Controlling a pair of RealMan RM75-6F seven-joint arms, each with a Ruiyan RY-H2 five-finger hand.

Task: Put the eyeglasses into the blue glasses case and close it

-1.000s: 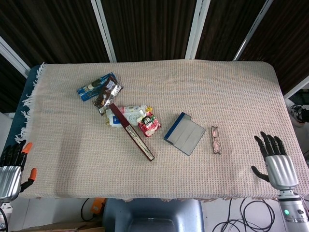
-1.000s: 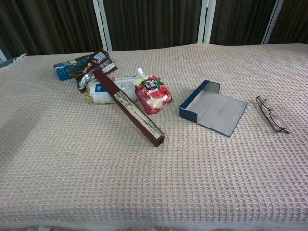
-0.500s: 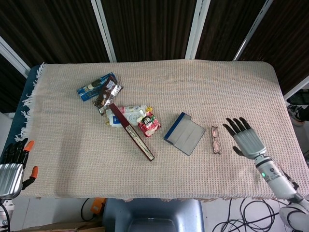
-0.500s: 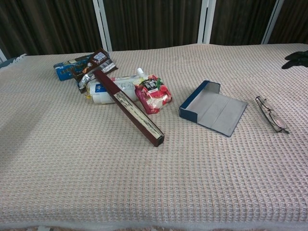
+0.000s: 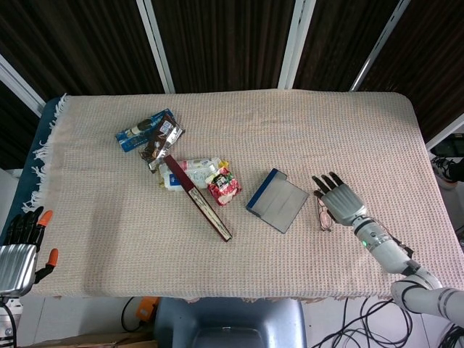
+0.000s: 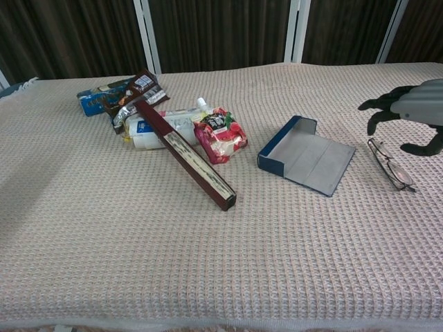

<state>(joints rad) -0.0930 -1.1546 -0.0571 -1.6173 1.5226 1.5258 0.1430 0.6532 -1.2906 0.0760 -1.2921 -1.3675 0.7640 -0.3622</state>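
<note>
The folded eyeglasses (image 5: pixel 322 212) (image 6: pixel 390 164) lie on the cloth right of the blue glasses case (image 5: pixel 276 200) (image 6: pixel 305 154), which lies open with its grey flap spread flat. My right hand (image 5: pixel 339 201) (image 6: pixel 408 112) hovers over the glasses with its fingers spread and nothing in it. In the chest view it hangs just above them without touching. My left hand (image 5: pixel 20 245) stays off the table's near left corner, fingers apart, empty.
A dark red long box (image 5: pixel 199 198) (image 6: pixel 185 153), a red snack pouch (image 5: pixel 223 185) (image 6: pixel 221 135), a white packet (image 5: pixel 190 171), and brown and blue wrappers (image 5: pixel 149 133) (image 6: pixel 115 95) lie left of the case. The table's front edge (image 5: pixel 232 296) runs near both arms.
My right hand has moved leftward across the cloth, from the table's right front corner to just above the eyeglasses. The left hand, glasses and case have not moved.
</note>
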